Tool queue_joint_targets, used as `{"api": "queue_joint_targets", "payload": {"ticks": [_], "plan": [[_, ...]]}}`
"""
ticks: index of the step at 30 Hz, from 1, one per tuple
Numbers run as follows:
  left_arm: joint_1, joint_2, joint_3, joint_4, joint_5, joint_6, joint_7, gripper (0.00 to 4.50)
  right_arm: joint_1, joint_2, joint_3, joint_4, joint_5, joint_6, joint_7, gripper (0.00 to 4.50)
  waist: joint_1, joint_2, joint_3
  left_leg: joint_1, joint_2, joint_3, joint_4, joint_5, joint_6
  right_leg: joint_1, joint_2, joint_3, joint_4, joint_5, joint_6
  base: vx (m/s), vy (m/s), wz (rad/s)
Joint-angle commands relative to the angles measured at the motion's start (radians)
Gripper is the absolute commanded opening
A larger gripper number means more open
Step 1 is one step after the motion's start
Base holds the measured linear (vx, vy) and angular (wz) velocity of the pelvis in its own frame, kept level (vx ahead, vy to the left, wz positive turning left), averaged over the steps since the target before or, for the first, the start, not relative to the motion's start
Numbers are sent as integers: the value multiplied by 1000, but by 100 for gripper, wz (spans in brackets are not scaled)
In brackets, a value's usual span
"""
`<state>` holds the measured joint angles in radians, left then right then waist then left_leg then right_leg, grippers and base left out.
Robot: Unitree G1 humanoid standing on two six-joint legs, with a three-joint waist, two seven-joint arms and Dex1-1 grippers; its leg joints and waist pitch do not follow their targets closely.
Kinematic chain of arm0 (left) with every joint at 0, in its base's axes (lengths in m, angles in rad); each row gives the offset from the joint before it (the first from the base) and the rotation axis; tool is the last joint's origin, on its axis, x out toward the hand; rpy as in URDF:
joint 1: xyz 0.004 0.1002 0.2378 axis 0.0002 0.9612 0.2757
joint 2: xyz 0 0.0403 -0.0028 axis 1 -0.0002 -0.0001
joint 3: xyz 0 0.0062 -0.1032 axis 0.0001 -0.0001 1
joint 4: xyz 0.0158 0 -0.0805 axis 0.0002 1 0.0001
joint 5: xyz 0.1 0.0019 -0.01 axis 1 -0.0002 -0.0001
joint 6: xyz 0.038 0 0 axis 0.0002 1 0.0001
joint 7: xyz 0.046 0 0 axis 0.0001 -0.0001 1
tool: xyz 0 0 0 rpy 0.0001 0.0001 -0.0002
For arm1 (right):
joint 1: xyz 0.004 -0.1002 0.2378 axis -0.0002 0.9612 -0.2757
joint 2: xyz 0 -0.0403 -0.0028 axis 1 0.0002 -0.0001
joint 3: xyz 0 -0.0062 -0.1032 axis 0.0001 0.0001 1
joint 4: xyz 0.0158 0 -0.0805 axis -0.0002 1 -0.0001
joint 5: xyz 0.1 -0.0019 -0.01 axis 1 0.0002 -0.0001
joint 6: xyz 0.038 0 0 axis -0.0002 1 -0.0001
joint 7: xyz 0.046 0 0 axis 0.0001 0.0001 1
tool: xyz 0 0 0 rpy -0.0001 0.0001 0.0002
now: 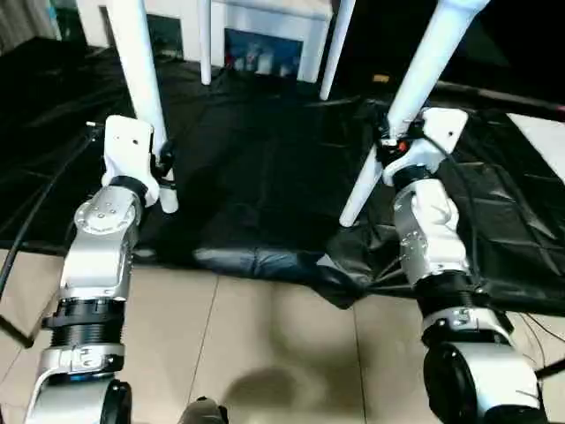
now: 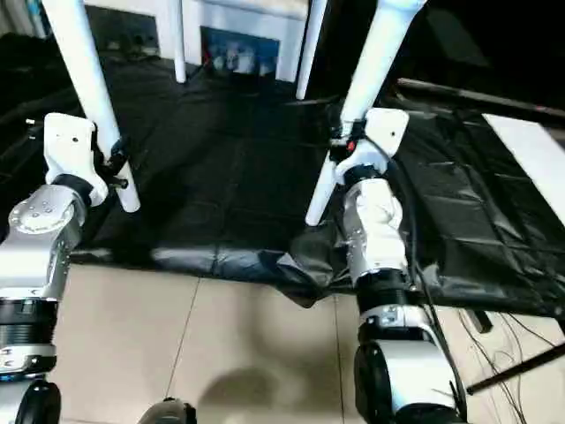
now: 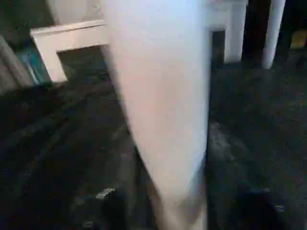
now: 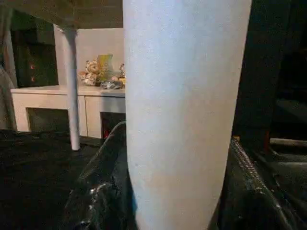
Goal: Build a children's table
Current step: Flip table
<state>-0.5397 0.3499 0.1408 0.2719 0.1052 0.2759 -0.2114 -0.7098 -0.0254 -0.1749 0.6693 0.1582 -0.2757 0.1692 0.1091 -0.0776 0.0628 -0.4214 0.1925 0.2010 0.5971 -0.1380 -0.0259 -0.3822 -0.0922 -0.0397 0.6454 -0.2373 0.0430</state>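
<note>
children's table (image 1: 141,79) stands over the black sheet (image 1: 265,177), all four legs fitted. your left gripper (image 1: 163,172) and right gripper (image 1: 388,146) each clasp a near leg; only release looks left.

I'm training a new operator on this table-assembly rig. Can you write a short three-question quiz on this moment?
1. True or false: each gripper is at one of the table's two near legs.
2. What covers the floor under the table? A) black sheeting B) a red rug C) bare wood
3. How many table legs can be seen in the head views?

Key
1. True: the left gripper is at the near left leg, the right gripper at the near right leg.
2. A: black sheeting lies there, ending at the pale floor tiles.
3. Four: those two, plus the far left leg and far right leg.
</note>
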Motion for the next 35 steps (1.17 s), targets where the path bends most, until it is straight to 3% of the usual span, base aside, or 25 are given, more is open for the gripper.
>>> {"api": "queue_joint_targets", "payload": {"ticks": [1, 3, 5, 6, 7, 8, 10, 15, 18, 19, 20, 21, 22, 23, 25, 26, 30, 33, 34, 35], "plan": [[2, -3, -38, -4, 12, -8, -9, 258, 21, -5, 15, 5, -11, 5, -1, 251, -17, 38, -73, 61, 42, -35, -94, -468, -155, -7, -44, 31, -88, -159, -122, 0, 0, 0], [10, 4, -38, -16, 11, -4, -8, 274, 31, -7, 15, -5, -15, 7, -4, 265, -18, 36, -74, 59, 40, -32, -91, -435, -144, -4, -43, 31, -84, -120, -134, 0, 0, 0], [37, -5, -17, -61, -12, 1, 2, 279, 60, -13, 24, -51, -26, 16, -7, 285, -21, 45, -76, 54, 42, -31, -91, -379, -136, 2, -40, 30, -77, -39, -143, 0, 0, 0], [49, -10, -7, -82, -22, 4, 5, 290, 73, -14, 27, -72, -25, 22, -6, 296, -23, 42, -77, 53, 41, -29, -88, -359, -130, 4, -38, 30, -73, -13, -145, 0, 0, 0], [69, -13, -2, -112, -29, 9, 4, 306, 93, -14, 30, -101, -18, 30, 2, 308, -22, 47, -83, 52, 41, -29, -83, -301, -116, 11, -38, 29, -66, 67, -151, 0, 0, 0], [92, -18, 3, -147, -37, 16, 4, 316, 116, -14, 34, -135, -12, 39, 10, 317, -24, 45, -80, 48, 37, -26, -80, -264, -98, 12, -34, 28, -63, 113, -155, 0, 0, 0], [154, -40, 13, -242, -59, 45, 4, 323, 171, -11, 43, -209, -4, 55, 26, 330, -25, 50, -78, 46, 40, -26, -81, -259, -88, 16, -35, 27, -62, 127, -156, 0, 0, 0], [303, -113, 53, -414, -125, 93, 17, 364, 306, 4, 75, -386, 19, 90, 51, 363, -28, 45, -70, 49, 44, -26, -87, -333, -81, 11, -34, 32, -79, 11, -149, 0, 0, 0], [359, -151, 70, -454, -183, 100, 13, 383, 374, 6, 93, -466, 23, 98, 52, 366, -29, 42, -62, 51, 45, -29, -94, -423, -102, 3, -36, 36, -95, -138, -125, 0, 0, 0], [380, -163, 78, -476, -205, 91, 13, 395, 408, 6, 98, -510, 33, 123, 53, 366, -31, 42, -60, 53, 43, -30, -95, -459, -110, -2, -35, 37, -101, -196, -111, 0, 0, 0], [395, -174, 89, -497, -210, 82, 28, 395, 447, 4, 99, -554, 53, 176, 55, 366, -32, 29, -60, 53, 44, -31, -96, -471, -110, -2, -36, 38, -106, -231, -99, 0, 0, 0], [395, -174, 89, -497, -210, 82, 28, 395, 447, 4, 99, -554, 53, 176, 55, 366, -31, 34, -59, 54, 45, -33, -97, -468, -109, -2, -34, 38, -105, -229, -95, 0, 0, 0], [410, -182, 97, -514, -203, 91, 46, 395, 490, -2, 101, -596, 65, 232, 52, 366, -34, 31, -55, 54, 44, -32, -99, -491, -111, -8, -32, 38, -111, -252, -87, 0, 0, 0], [426, -191, 101, -528, -184, 98, 72, 395, 535, -9, 100, -637, 86, 318, 47, 366, -31, 27, -53, 54, 44, -33, -101, -508, -114, -6, -34, 39, -115, -288, -77, 0, 0, 0], [448, -189, 89, -538, -156, 106, 81, 395, 567, -15, 100, -651, 99, 393, 47, 366, -31, 31, -57, 56, 45, -36, -102, -493, -112, -4, -34, 39, -114, -258, -72, 0, 0, 0], [468, -181, 74, -548, -138, 97, 77, 395, 576, -23, 108, -648, 74, 415, 42, 366, -35, 28, -56, 48, 42, -38, -104, -478, -113, 0, -33, 37, -114, -253, -67, 0, 0, 0], [528, -181, 45, -553, -104, 5, 81, 395, 585, -33, 124, -659, 38, 425, 33, 366, -42, 33, -58, 52, 41, -36, -101, -488, -123, -8, -37, 38, -120, -278, -61, 0, 0, 0], [535, -186, 40, -561, -106, 8, 81, 395, 586, -35, 128, -667, 33, 430, 31, 366, -48, 30, -57, 54, 42, -36, -99, -499, -124, -12, -36, 39, -120, -279, -67, 0, 0, 0], [545, -192, 36, -576, -113, 10, 85, 395, 596, -42, 136, -706, 42, 471, 29, 366, -51, 31, -56, 52, 42, -37, -100, -493, -122, -10, -34, 38, -119, -263, -69, 0, 0, 0], [552, -206, 34, -600, -139, 24, 81, 395, 606, -52, 148, -742, 55, 484, 48, 366, -52, 25, -58, 51, 43, -36, -100, -477, -117, -6, -33, 38, -115, -240, -70, 0, 0, 0]]}}
